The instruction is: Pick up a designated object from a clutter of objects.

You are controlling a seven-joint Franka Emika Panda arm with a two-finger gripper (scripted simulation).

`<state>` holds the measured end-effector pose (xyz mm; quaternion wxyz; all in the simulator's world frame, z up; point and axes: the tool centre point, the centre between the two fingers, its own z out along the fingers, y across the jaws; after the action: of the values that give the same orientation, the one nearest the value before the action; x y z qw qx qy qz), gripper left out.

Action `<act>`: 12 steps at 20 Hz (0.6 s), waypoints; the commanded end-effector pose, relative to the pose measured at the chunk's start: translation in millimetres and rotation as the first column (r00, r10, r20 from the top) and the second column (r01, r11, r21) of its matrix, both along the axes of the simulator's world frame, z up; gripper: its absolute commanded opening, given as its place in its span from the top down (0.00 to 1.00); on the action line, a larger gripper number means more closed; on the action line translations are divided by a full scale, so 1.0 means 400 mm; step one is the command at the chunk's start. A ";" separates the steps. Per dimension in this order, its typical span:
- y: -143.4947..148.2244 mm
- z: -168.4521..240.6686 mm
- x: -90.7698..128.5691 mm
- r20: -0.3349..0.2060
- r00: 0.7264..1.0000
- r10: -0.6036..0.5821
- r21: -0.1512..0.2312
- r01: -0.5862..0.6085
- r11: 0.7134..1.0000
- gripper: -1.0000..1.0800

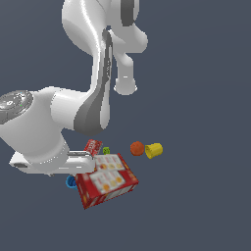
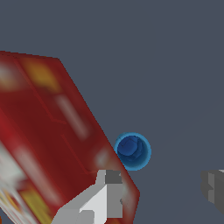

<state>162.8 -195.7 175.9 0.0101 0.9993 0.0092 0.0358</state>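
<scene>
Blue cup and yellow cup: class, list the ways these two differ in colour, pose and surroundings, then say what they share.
Colour: the blue cup is blue, the yellow cup yellow. Pose: the blue cup's mouth faces the wrist camera, showing its round inside; the yellow cup appears tipped on its side. Surroundings: the blue cup sits close beside the red cracker box, the yellow cup next to the orange ball. Both are small round cups.
</scene>
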 end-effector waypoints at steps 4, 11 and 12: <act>-0.006 -0.176 -0.024 -0.072 0.997 0.027 0.023 -0.026 0.999 0.04; -0.038 -0.213 -0.021 -0.072 0.997 0.029 0.020 -0.028 0.999 0.04; -0.038 -0.214 -0.021 -0.072 0.997 0.029 0.020 -0.028 0.999 0.04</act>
<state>155.0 -210.5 93.4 0.0002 0.9997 0.0228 0.0013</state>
